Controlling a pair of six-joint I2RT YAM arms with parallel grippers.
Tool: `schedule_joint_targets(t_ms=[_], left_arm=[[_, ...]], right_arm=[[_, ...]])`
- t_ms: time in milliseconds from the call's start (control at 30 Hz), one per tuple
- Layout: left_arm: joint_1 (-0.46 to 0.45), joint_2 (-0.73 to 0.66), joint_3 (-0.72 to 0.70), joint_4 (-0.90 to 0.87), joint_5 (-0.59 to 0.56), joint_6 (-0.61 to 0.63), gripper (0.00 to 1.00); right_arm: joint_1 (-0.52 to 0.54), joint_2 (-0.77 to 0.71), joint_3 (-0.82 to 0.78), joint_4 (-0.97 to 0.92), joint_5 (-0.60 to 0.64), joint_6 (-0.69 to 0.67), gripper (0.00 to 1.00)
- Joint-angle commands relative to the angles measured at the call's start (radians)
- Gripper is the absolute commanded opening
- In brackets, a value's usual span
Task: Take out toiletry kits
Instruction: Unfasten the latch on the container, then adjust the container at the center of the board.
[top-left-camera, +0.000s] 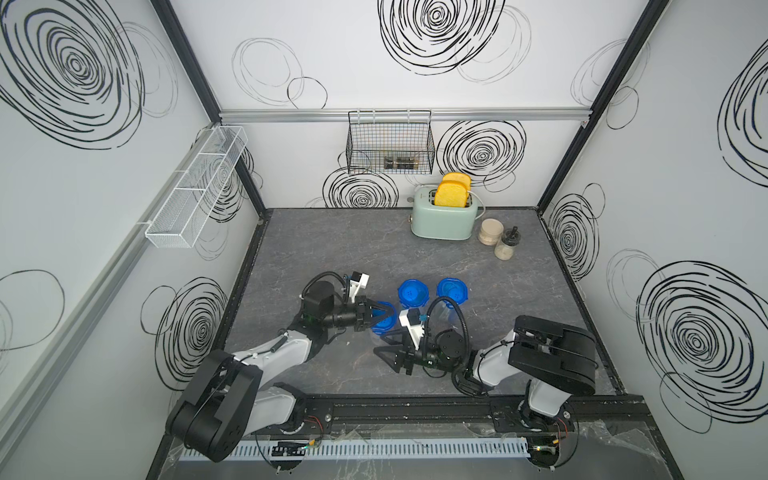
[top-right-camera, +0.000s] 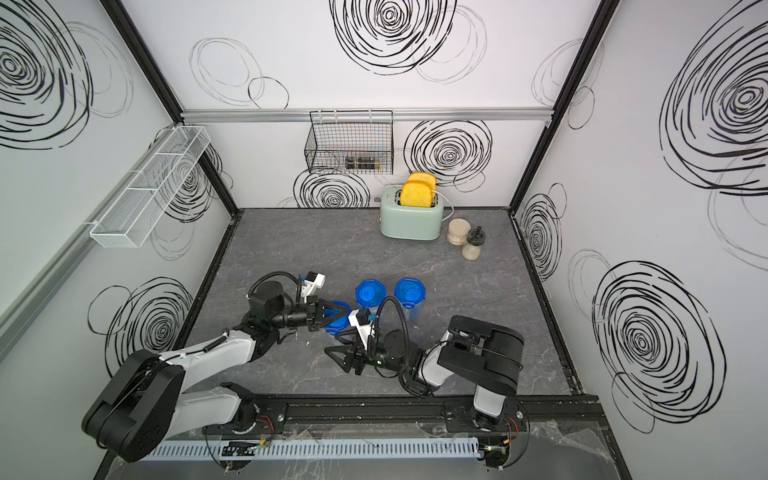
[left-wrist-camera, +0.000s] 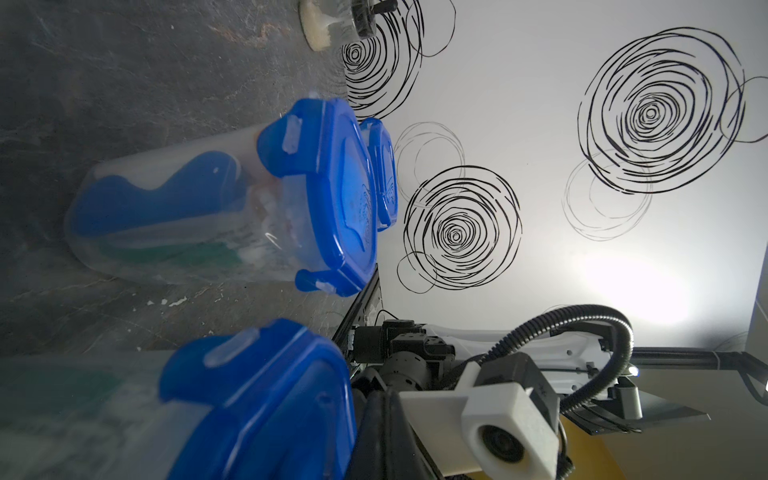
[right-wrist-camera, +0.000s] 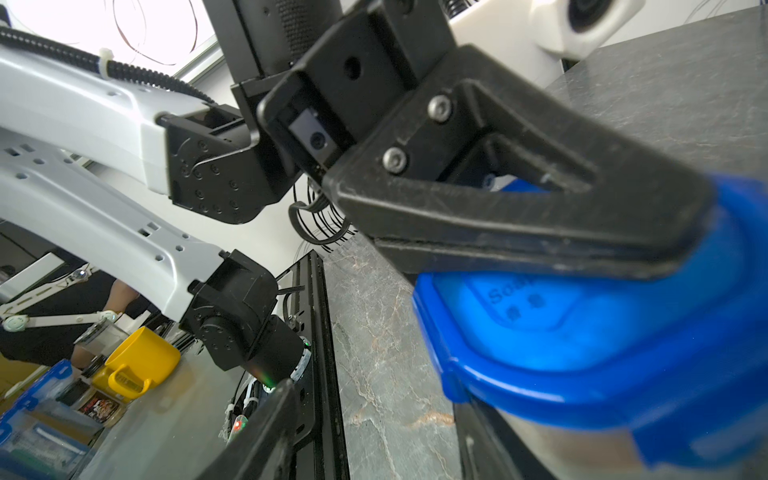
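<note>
Mostly, you cannot see the toiletry kits (left-wrist-camera: 166, 199) from above. In both top views they sit shut inside three clear jars (top-left-camera: 446, 311), covered by blue lids (top-left-camera: 452, 287). The left gripper (top-left-camera: 390, 311) hides much of the nearest lid (top-left-camera: 384, 327). Its jaws are pressed together with the tips at that lid's edge; you cannot tell whether they pinch a tab. The right gripper (top-left-camera: 384, 358) is up by the same jar's lid with its jaws apart. In its wrist view, bare tabletop shows between them, and the jar there is cut off and blurred.

Your surface is a dark grey marbled tabletop (top-left-camera: 332, 249), boxed in by white walls (top-left-camera: 498, 62) with black swirls. At the back stand a green toaster (top-left-camera: 444, 220) holding two yellow slices (top-left-camera: 451, 194), with two beige jars (top-left-camera: 491, 232) beside it. A black wire basket (top-left-camera: 390, 145) and a white mesh shelf (top-left-camera: 195, 187) hang on the walls.

In the left wrist view, through the middle jar (left-wrist-camera: 124, 266), a kit shows as a wavy blue shape over a green patch, with pale bits near the lid. Finer detail is lost.
</note>
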Motion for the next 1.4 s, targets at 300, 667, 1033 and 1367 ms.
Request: schedule_joint_targets(t_ms=[300, 667, 1033, 1367], left_arm=[[-0.010, 0.106, -0.099, -0.184, -0.110, 0.045, 0.00], [0.000, 0.037, -0.037, -0.340, -0.109, 0.123, 0.00], [0.027, -0.156, 0.139, -0.627, -0.134, 0.237, 0.02], [0.039, -0.320, 0.393, -0.854, -0.186, 0.327, 0.15]], right_arm=[[0.007, 0.014, 0.037, 0.268, -0.154, -0.043, 0.62], [-0.028, -0.162, 0.032, -0.085, -0.278, -0.064, 0.72], [-0.093, -0.573, 0.112, -0.652, -0.230, -0.180, 0.76], [-0.185, -0.690, 0.041, -0.680, -0.208, -0.130, 0.77]])
